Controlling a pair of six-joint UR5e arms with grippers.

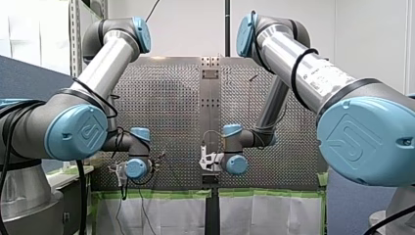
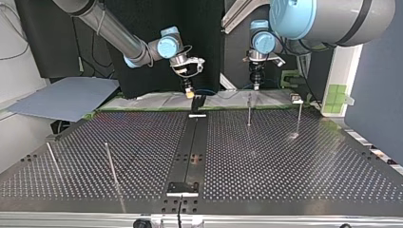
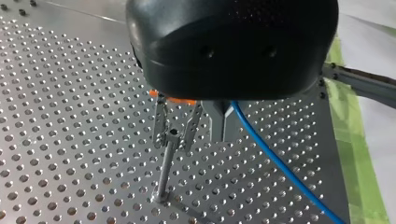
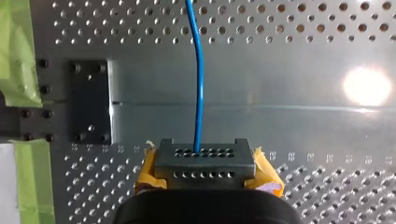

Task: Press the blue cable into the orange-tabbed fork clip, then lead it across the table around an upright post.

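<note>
The blue cable point(image 4: 200, 79) rises straight out from a black, holed block between my right gripper's point(image 4: 201, 161) yellow-taped fingers, which are shut on it. In the top view this gripper point(image 2: 189, 92) hangs just over a small black fixture point(image 2: 197, 102) on the table's centre strip. My left gripper point(image 3: 175, 140) has its grey fingers drawn together beside a metal clip at the top of an upright post point(image 3: 164, 172); whether they touch it I cannot tell. On the clip an orange tab point(image 3: 180, 100) shows, with the blue cable point(image 3: 280, 163) passing the fingers and running away over the holes.
The top view shows a second thin post point(image 2: 299, 118) beside the first post point(image 2: 249, 111), and two leaning rods point(image 2: 110, 164) at its near left. A black plate point(image 2: 182, 187) sits on the centre strip near the front edge. Green tape point(image 3: 348, 140) lines the table's edge.
</note>
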